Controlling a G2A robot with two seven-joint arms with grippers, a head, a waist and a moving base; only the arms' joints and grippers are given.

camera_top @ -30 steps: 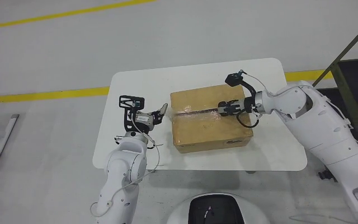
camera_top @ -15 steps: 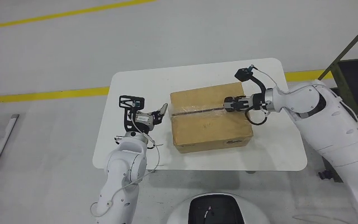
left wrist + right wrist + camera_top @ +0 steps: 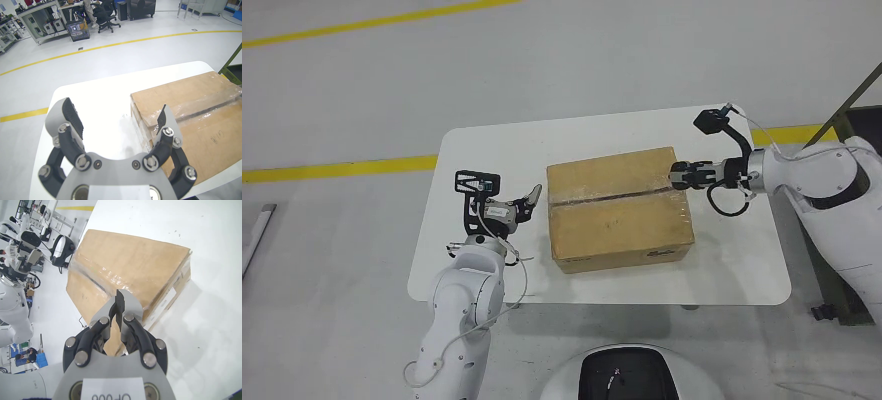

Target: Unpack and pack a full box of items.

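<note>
right tool [image 3: 118, 297] pinched closed at glossy-taped cardboard box [image 3: 619, 210] edge; left tool [image 3: 115, 103] spread wide.

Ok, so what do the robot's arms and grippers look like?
Both arms have glossy white rounded shells; the left arm carries a thin pale cable, the right arm a black loop at its wrist. The left gripper and right gripper match: silver fingers with black ribbed pads, black links, round bolts, a white label.

Box [image 3: 619, 208] central on table [image 3: 492, 160], margins around
</note>
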